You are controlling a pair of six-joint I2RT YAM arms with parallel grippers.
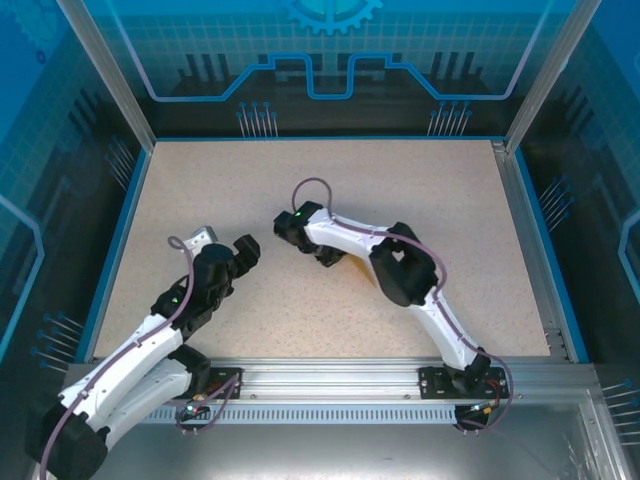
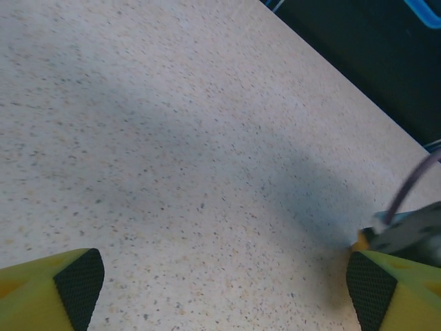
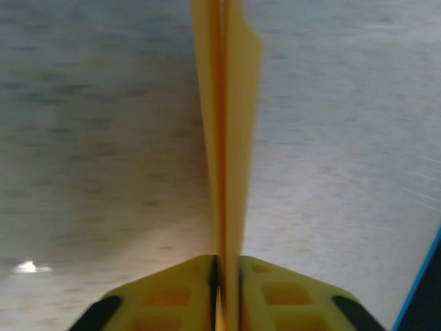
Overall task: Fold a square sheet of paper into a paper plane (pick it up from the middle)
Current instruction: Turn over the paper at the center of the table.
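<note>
The paper plane [image 3: 231, 138] is a narrow folded orange sheet seen edge-on in the right wrist view. It runs straight out from between my right gripper's [image 3: 226, 276] yellow fingers, which are shut on its fold, and it is held above the speckled table. From above, my right gripper [image 1: 325, 252] is near the table's middle, and a sliver of the orange plane [image 1: 353, 268] shows under the arm. My left gripper [image 1: 247, 248] stands just to its left. In the left wrist view my left gripper [image 2: 226, 286] is wide open over bare table, holding nothing.
The speckled table [image 1: 420, 180] is bounded by a blue rim and dark walls on three sides. At the right edge of the left wrist view, part of the right arm [image 2: 406, 234] with its cable sits close to my left finger.
</note>
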